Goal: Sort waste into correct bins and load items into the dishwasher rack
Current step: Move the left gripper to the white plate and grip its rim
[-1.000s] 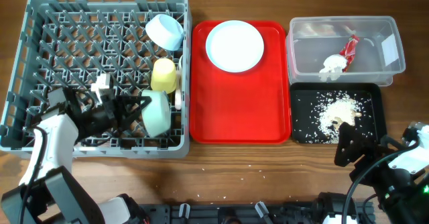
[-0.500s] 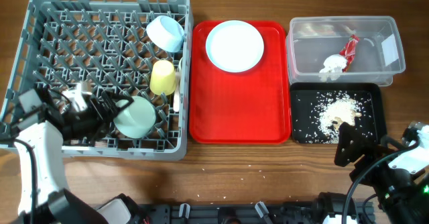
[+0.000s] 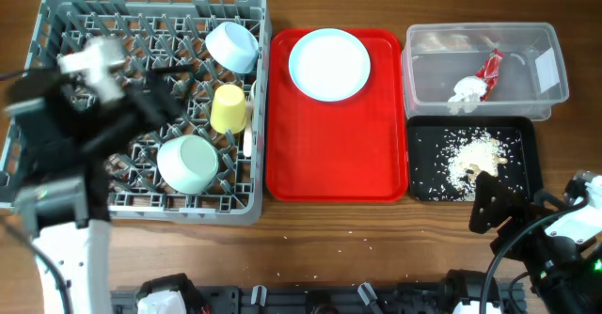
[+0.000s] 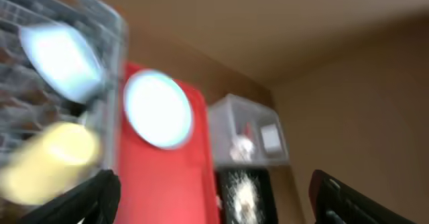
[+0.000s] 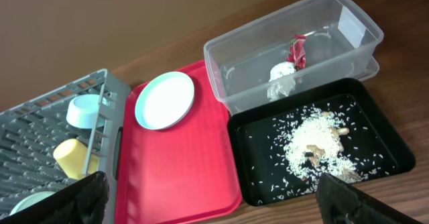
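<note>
The grey dishwasher rack (image 3: 56, 32) holds a small light-blue bowl (image 3: 232, 45), a yellow cup (image 3: 229, 107) and a pale green bowl (image 3: 188, 162) lying near its front. My left gripper (image 3: 155, 93) hovers, blurred, above the rack's left half. It is open and empty (image 4: 214, 207). The light-blue plate (image 3: 329, 63) lies on the red tray (image 3: 329, 164). The clear tub (image 3: 527, 93) contains the white napkin (image 3: 466, 90) and the red wrapper (image 3: 492, 67). Rice scraps (image 3: 475, 152) lie in the black tray (image 3: 423, 131). My right gripper (image 3: 499, 211) is open (image 5: 214, 207) in front of the black tray.
A thin white piece (image 3: 248, 140) stands at the rack's right wall beside the yellow cup. The red tray's front half (image 5: 181, 177) carries nothing. Bare wooden table (image 3: 357, 229) runs along the front edge.
My left gripper opened and let go of the pale green bowl, which now rests in the rack's front. The left arm then rose and swung toward the back left. The right arm stayed put.
</note>
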Motion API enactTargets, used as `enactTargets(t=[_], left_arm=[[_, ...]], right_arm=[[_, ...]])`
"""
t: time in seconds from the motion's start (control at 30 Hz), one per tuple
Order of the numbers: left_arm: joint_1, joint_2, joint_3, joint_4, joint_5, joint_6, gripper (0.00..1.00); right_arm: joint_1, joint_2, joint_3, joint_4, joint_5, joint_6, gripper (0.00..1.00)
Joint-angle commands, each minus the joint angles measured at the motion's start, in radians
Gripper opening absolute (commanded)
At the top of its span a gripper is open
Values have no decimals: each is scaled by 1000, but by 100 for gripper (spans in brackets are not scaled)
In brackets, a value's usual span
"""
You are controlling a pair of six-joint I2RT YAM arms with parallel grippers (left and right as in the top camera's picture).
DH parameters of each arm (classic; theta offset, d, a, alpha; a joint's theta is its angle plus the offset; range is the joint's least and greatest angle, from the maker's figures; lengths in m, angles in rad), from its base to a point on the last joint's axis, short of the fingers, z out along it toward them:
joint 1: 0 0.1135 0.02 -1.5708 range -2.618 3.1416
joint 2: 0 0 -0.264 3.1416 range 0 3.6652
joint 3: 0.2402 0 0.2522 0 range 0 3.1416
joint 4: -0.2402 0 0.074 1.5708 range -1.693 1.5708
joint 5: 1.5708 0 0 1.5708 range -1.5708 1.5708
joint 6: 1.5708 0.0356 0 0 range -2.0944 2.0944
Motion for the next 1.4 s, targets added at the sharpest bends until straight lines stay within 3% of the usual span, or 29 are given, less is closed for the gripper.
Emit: enactTargets(t=[0.0,0.1,0.17,0.2,0.23,0.27,0.33,0.5,0.67,0.9,0.97,1.07,1.17,1.23,1.27,1.3,1.37], left_arm=[[-336,164,198,-57,-357,-71,91],[-621,509,571,-234,-648,19,91],[-702,702,729,-291,-689,92,93],[-734,808,784,-296,-696,125,82],[-756,902,817,-282,-710,136,33],[-772,991,824,-236,-726,136,9],[-777,1131,824,-156,-733,119,4],[-765,1297,824,-94,-725,80,4],[-792,1310,823,-183,-704,80,4],[-821,1296,823,-507,-310,143,4],[-821,1254,823,-537,-282,139,4],[-820,1140,824,-514,-401,132,4],[-814,1048,824,-520,-723,104,6],[-790,1032,824,-540,-863,80,24],[-772,1038,823,-542,-864,84,40],[-753,1048,822,-546,-864,90,45],[-723,1075,813,-541,-863,133,47]], right_arm=[[-2,-2,1,5,-8,8,100],[-2,-2,1,5,-8,8,100],[-2,-2,1,5,-8,8,100],[-2,-2,1,5,-8,8,100],[-2,-2,1,5,-8,8,100],[-2,-2,1,5,-8,8,99],[-2,-2,1,5,-8,8,100],[-2,-2,1,5,-8,8,100],[-2,-2,1,5,-8,8,100],[-2,-2,1,5,-8,8,100],[-2,-2,1,5,-8,8,100],[-2,-2,1,5,-8,8,100],[-2,-2,1,5,-8,8,100],[-2,-2,1,5,-8,8,100],[-2,-2,1,5,-8,8,100],[-2,-2,1,5,-8,8,100],[-2,-2,1,5,-8,8,100]])
